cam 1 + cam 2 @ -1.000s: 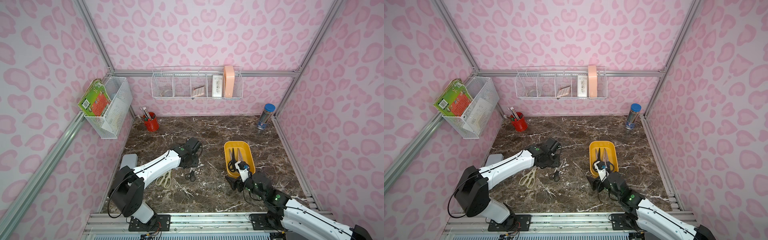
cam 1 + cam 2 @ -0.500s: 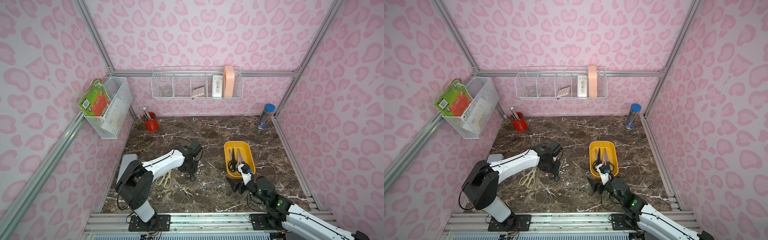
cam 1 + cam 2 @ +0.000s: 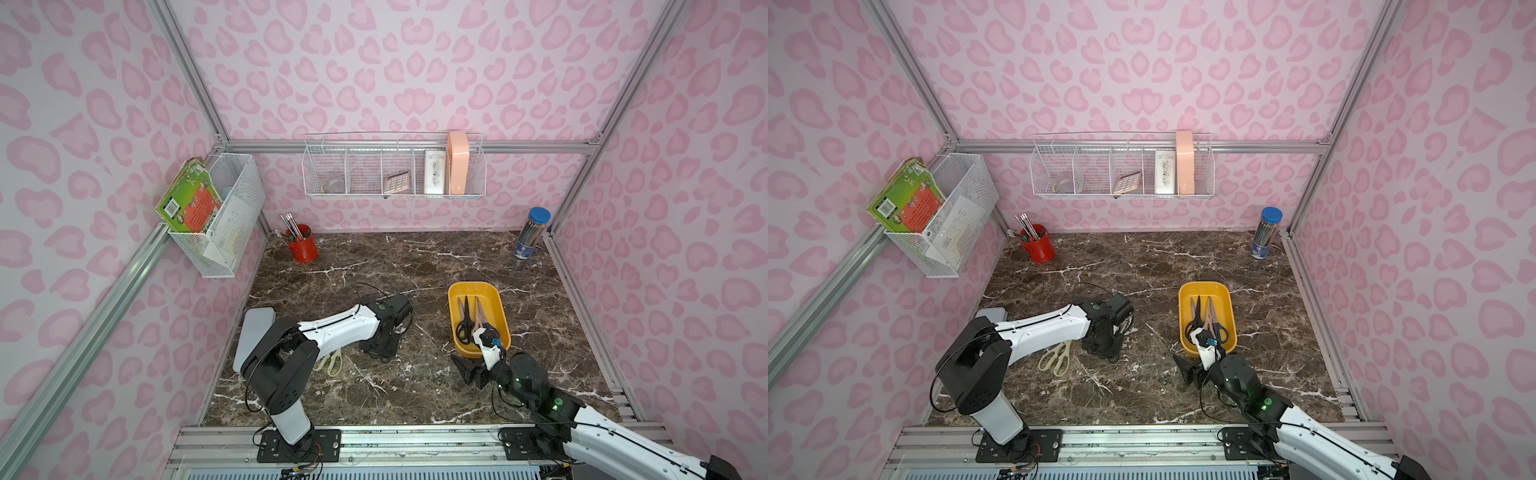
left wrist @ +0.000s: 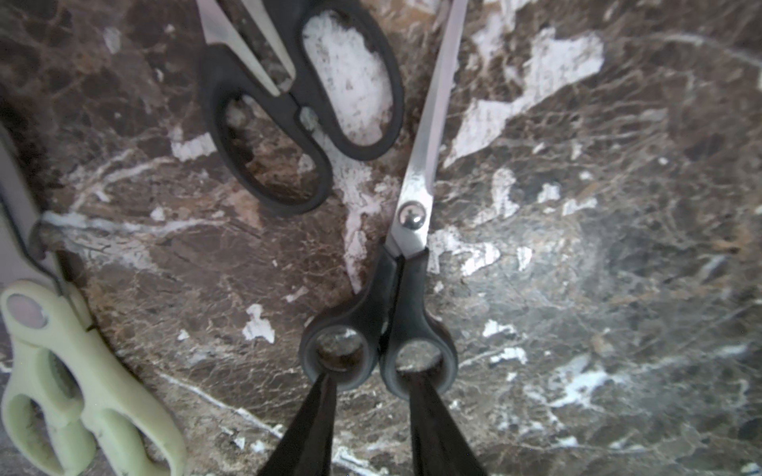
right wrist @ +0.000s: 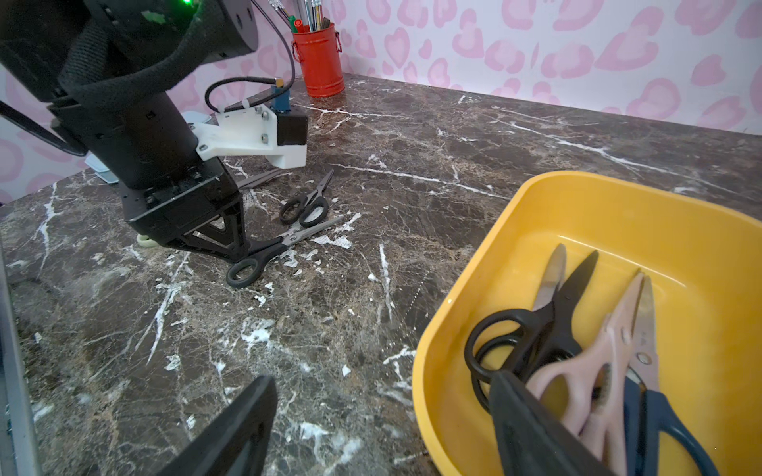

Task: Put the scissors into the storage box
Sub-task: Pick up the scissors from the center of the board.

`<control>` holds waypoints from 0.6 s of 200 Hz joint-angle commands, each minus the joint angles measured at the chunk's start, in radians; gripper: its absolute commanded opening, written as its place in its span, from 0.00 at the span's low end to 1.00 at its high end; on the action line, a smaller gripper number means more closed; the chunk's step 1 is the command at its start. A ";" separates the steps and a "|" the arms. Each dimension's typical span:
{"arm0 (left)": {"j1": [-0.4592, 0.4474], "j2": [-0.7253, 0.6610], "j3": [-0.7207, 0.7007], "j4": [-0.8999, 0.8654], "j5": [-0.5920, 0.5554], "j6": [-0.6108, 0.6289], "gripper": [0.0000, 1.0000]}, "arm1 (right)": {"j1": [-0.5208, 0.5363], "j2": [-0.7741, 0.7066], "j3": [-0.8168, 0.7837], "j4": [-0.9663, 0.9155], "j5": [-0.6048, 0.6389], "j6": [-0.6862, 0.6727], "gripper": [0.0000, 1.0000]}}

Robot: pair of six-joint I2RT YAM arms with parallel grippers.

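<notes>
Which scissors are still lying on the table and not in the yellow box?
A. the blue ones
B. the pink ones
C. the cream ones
C: the cream scissors lie flat on the marble table, while the pink scissors and the blue scissors are inside the yellow box.

Yellow box (image 3: 490, 297), shallow, to my right. Inside, blades pointing away from me, handles overlapping: black pair (image 5: 532, 334), pink pair (image 5: 606, 358), blue-handled pair (image 5: 668, 420). Flat outside box: slim black pair (image 4: 406, 263), blades shut, my left pincer (image 4: 369, 379) tips at its loops; small black pair (image 4: 305, 123) just beside; cream pair (image 3: 1057, 353) further left.
</notes>
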 commanded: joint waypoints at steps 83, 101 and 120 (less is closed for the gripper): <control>-0.004 0.078 -0.018 0.053 0.006 -0.015 0.34 | 0.003 0.023 0.016 0.031 0.015 0.002 0.83; -0.005 0.093 -0.021 0.065 0.003 -0.018 0.30 | 0.002 0.024 0.015 0.033 0.017 0.002 0.83; -0.005 0.111 -0.013 0.067 -0.005 -0.025 0.26 | 0.003 0.026 0.016 0.032 0.019 0.003 0.83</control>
